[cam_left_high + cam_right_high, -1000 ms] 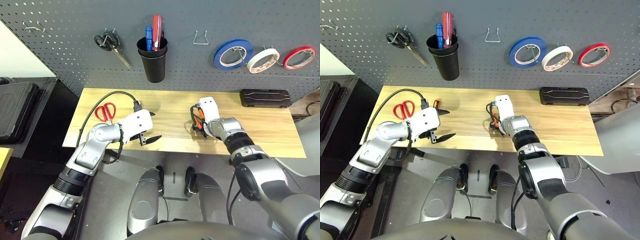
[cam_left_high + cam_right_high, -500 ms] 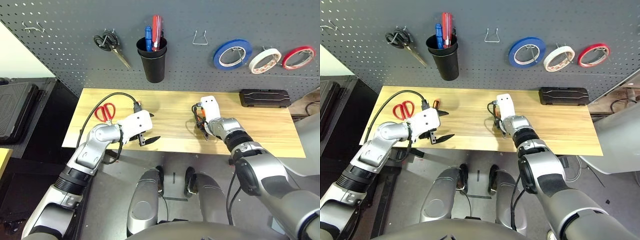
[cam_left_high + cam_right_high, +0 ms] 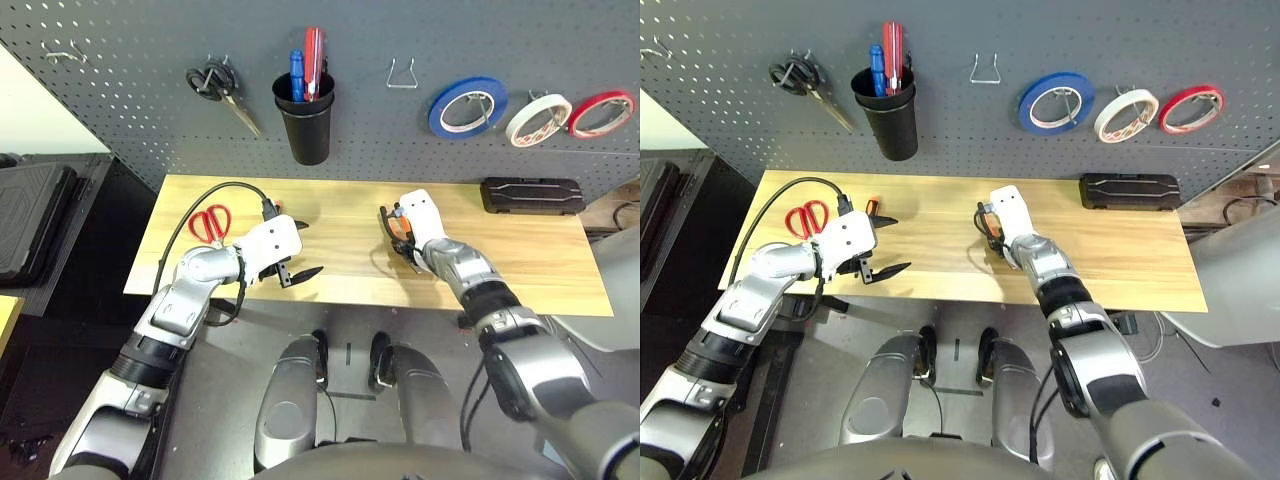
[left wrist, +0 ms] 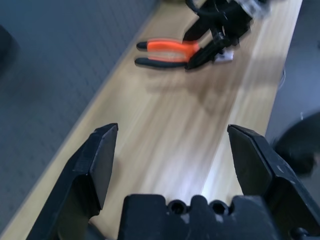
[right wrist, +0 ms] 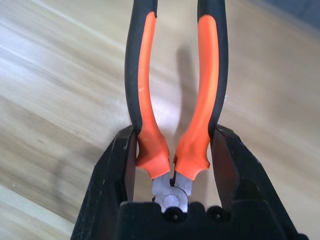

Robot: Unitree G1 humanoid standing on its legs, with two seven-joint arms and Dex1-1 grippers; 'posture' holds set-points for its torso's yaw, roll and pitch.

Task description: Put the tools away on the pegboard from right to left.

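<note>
The orange-and-black pliers [image 5: 207, 75] are clamped by their handles, close to the pivot, in my right gripper [image 3: 396, 232], which holds them just above the middle of the wooden table [image 3: 540, 270]. My left gripper [image 3: 301, 250] hovers open and empty over the table's front left. Behind it lies the orange-and-black screwdriver [image 3: 871, 207], mostly hidden. The red-handled scissors [image 3: 210, 224] lie flat at the left end. The white tape roll [image 3: 538, 118] hangs on the dark grey pegboard [image 3: 120, 100] at the right. The left wrist view shows the pliers [image 4: 170, 52] in the right gripper [image 4: 220, 25].
On the pegboard hang black scissors [image 3: 222, 88], a black cup [image 3: 305, 118] holding blue and red handles, a bare wire hook [image 3: 402, 73], a blue tape roll [image 3: 466, 107] and a red one [image 3: 600, 113]. A black case [image 3: 530, 195] lies at the table's back right.
My right gripper has shut on the pliers' handles and raised them slightly off the table. The left arm has stayed where it was, open.
</note>
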